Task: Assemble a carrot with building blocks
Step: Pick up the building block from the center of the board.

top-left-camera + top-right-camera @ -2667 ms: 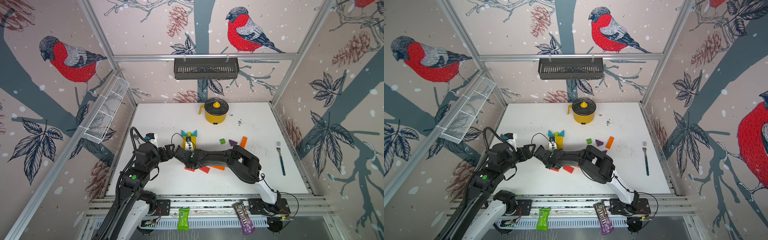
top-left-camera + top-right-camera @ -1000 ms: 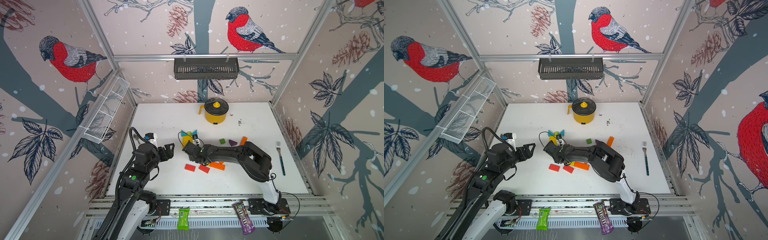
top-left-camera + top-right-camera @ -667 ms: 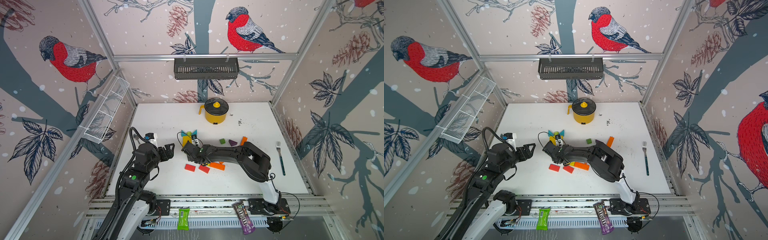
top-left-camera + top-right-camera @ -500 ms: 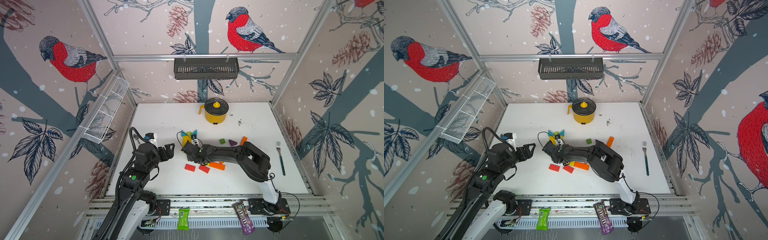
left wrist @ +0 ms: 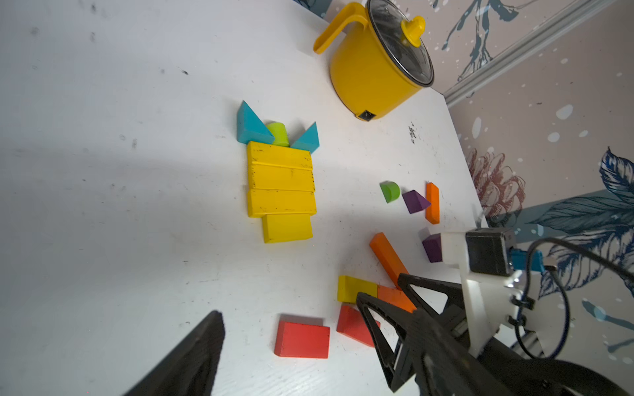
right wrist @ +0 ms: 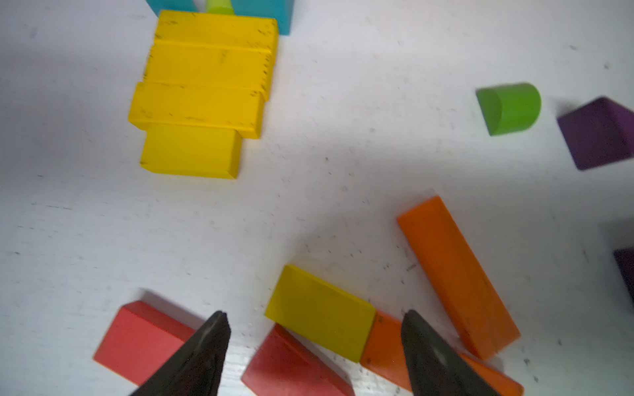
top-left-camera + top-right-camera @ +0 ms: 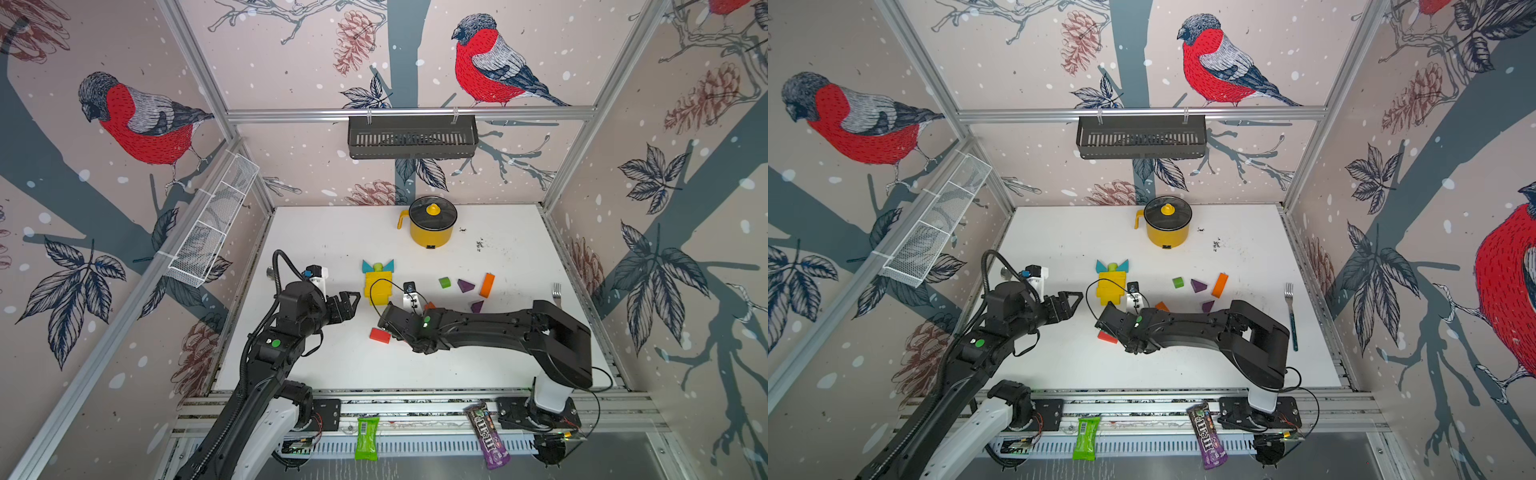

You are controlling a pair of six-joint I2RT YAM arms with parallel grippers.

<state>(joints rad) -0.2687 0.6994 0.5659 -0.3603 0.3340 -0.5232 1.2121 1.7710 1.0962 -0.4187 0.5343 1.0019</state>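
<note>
The part-built carrot lies flat mid-table: stacked yellow blocks (image 7: 377, 286) topped by teal triangles (image 7: 368, 266) and a green piece. My right gripper (image 6: 315, 313) is open and hovers low over a loose yellow block (image 6: 320, 312) with a finger on either side, gripping nothing. A red wedge (image 6: 288, 363) and an orange block (image 6: 456, 274) lie close by, and a red block (image 7: 380, 335) sits just left of that gripper. My left gripper (image 7: 351, 301) hangs open and empty left of the carrot.
A green piece (image 7: 444, 282), purple triangles (image 7: 465, 285) and an orange block (image 7: 487, 284) lie to the right. The yellow lidded pot (image 7: 430, 230) stands at the back and a fork (image 7: 557, 291) lies near the right wall. Two candy bars rest on the front rail.
My right gripper has drawn back from the carrot's lower end toward the loose blocks at the front, and its jaws have widened a little. The left arm has shifted slightly to the right.
</note>
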